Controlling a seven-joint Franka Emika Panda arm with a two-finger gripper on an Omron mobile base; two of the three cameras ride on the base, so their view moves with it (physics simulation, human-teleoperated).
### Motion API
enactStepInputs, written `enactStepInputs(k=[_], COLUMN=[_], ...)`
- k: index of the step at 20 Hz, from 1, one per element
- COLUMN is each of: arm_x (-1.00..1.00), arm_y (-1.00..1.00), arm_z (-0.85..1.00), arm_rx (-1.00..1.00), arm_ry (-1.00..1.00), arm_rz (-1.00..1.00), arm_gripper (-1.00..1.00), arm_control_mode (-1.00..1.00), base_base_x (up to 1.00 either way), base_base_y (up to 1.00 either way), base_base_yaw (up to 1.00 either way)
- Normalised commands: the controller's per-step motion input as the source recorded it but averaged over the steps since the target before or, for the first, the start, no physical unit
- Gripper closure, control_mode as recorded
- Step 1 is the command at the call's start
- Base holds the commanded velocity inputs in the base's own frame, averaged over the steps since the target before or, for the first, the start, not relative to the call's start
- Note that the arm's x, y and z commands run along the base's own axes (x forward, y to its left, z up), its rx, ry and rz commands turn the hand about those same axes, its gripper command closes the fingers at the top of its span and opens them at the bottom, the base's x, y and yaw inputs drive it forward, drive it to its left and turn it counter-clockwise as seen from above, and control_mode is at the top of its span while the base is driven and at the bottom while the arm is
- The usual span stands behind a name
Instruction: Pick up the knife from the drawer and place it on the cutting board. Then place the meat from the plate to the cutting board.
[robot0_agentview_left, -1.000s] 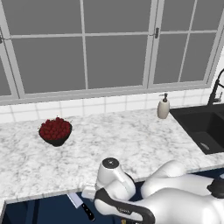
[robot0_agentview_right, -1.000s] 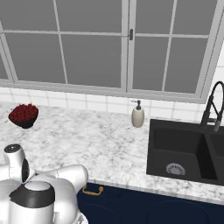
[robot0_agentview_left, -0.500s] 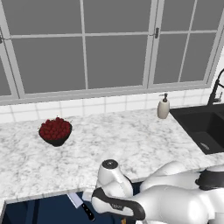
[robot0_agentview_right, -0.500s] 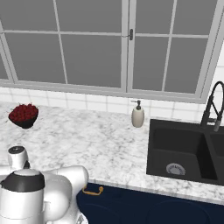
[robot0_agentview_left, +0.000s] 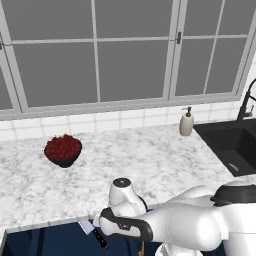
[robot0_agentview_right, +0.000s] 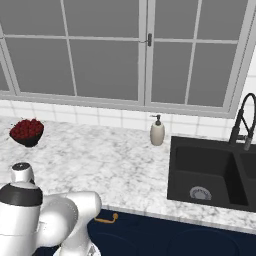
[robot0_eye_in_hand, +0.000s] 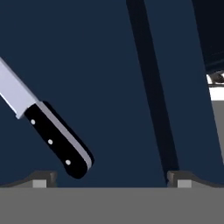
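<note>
The knife (robot0_eye_in_hand: 59, 140) lies flat on the floor of the open dark navy drawer (robot0_eye_in_hand: 113, 65), its black handle toward me and its silver blade running off to the upper left. My gripper (robot0_eye_in_hand: 111, 179) hangs above it, open, and the handle's end is just inside the left fingertip (robot0_eye_in_hand: 43, 178). Nothing is held. In the left base view the knife (robot0_agentview_left: 95, 233) shows in the drawer (robot0_agentview_left: 40, 242) beside my lowered hand. The cutting board, the meat and the plate are out of view.
On the marble counter (robot0_agentview_left: 150, 160) stand a dark bowl of red berries (robot0_agentview_left: 62, 150) and a soap dispenser (robot0_agentview_left: 186, 122). A black sink (robot0_agentview_right: 210, 172) with a faucet (robot0_agentview_right: 242, 122) lies to the right. A brass handle (robot0_agentview_right: 105, 219) sits on the cabinet front below.
The arm has risen a little and moved further left over the drawer. The gripper stays open and the knife has shifted slightly.
</note>
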Motion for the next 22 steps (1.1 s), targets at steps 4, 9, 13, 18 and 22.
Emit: enactStepInputs(k=[4,9,13,18,22], arm_x=[-0.14,-0.81,-0.97,-0.88,-0.94], arm_y=[0.34,1.0,1.0,1.0,1.0], arm_z=[-0.38,-0.53,-0.14,0.21,0.44], arm_rx=[-0.03,-0.04,0.0,0.01,0.02], arm_ry=[0.01,0.0,0.06,0.22,0.28], arm_rz=[0.0,0.0,0.01,0.05,0.06], arm_gripper=[-1.0,-1.0,-1.0,-1.0,-1.0], arm_control_mode=[-1.0,-1.0,-1.0,-1.0,-1.0], base_base_x=[0.0,0.0,0.0,0.0,0.0], base_base_y=[0.0,0.0,0.0,0.0,0.0], base_base_yaw=[0.0,0.0,0.0,0.0,0.0])
